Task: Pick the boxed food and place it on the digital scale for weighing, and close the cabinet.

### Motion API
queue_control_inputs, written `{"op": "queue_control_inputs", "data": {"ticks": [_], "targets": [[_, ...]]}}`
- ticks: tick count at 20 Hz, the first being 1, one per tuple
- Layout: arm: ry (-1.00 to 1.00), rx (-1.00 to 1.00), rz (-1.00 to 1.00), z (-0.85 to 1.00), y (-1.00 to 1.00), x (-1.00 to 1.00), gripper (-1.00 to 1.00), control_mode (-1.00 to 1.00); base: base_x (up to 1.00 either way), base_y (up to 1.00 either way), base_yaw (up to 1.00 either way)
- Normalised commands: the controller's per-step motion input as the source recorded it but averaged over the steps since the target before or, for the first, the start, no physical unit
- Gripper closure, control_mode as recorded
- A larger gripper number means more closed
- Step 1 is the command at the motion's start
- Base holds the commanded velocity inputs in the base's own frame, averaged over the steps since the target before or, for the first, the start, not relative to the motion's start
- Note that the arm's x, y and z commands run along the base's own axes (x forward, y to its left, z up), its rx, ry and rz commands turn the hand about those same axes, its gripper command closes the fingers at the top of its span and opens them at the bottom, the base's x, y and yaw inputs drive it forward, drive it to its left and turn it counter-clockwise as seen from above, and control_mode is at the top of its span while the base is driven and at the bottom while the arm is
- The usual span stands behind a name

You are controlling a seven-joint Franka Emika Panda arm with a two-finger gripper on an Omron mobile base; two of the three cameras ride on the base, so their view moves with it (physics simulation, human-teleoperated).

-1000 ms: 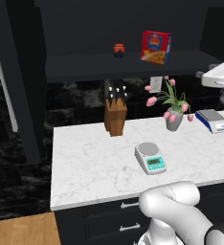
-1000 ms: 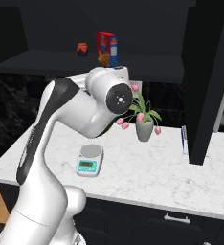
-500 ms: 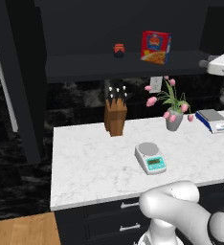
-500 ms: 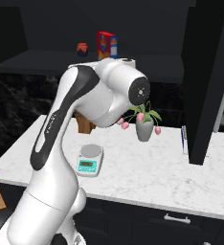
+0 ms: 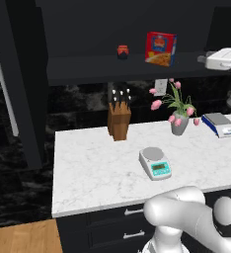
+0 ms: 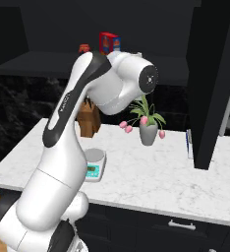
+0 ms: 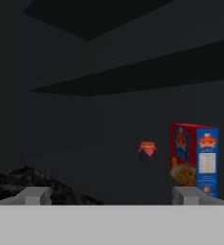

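The boxed food [image 5: 160, 48] [image 6: 108, 43] stands upright on the lower shelf of the open cabinet [image 5: 19, 89], a red box with a blue logo. Through the hand view it [image 7: 194, 158] sits ahead and to the right, some way off. My gripper [image 7: 111, 196] is open with nothing between its fingertips [image 7: 35, 195]. My white hand [image 5: 226, 59] hovers at shelf height, right of the box. The digital scale [image 5: 155, 162] [image 6: 94, 165] rests on the white marble counter with its round plate bare. The cabinet's right door [image 6: 213, 83] hangs open.
A small red jar [image 5: 122, 52] [image 7: 147, 150] stands left of the box on the shelf. A knife block [image 5: 119, 118], a vase of pink flowers [image 5: 178, 123] and a blue-edged scale [image 5: 219, 123] stand along the counter's back. My arm [image 6: 112, 83] arches over the counter.
My hand has risen a little at the right, up to shelf level. The arm's upper joint has swung to the right. The box, jar and scale have stayed put.
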Motion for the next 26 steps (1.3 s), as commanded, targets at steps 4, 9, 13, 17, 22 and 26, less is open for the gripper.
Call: {"op": "queue_control_inputs", "data": {"ticks": [4,9,13,17,22,26], "targets": [[-0.04,0.00,0.00,-0.02,0.00,0.66,-1.00,-1.00,0.00,0.00,0.00],[0.00,0.00,0.00,0.00,0.00,0.61,-1.00,-1.00,0.00,0.00,0.00],[0.00,0.00,0.00,0.00,-0.12,0.25,-1.00,-1.00,0.00,0.00,0.00],[0.00,0.00,0.00,-0.03,-0.14,0.57,-1.00,-1.00,0.00,0.00,0.00],[0.00,0.00,0.01,0.00,-0.27,0.16,-1.00,-1.00,0.00,0.00,0.00],[0.00,0.00,0.02,0.00,-0.23,0.07,-1.00,-1.00,0.00,0.00,0.00]]}}
